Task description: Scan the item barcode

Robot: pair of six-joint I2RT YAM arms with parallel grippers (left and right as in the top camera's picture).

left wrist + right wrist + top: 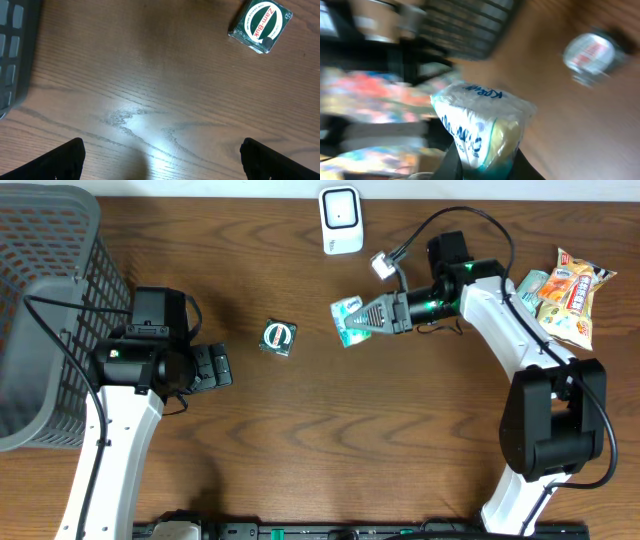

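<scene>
R gripper (pixel 365 317) is clamping a small clear plastic packet w/ white-and-teal print (pixel 349 321) over the brown wooden tabletop (pixel 300 440). The white rounded barcode scanner (pixel 341 220) is sitting off to one side of that gripper, well apart from the packet. L gripper (pixel 213 367) is standing w/ jaws wide apart, gripping nothing. A dark green square Zam-Buk box (pixel 278 338) is lying ahead of it, not touching.

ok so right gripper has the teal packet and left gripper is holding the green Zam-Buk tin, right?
Not quite. The left gripper is open and empty; the green Zam-Buk tin lies on the table, apart from its fingers, as the left wrist view shows. The right gripper does hold the teal packet.
</scene>
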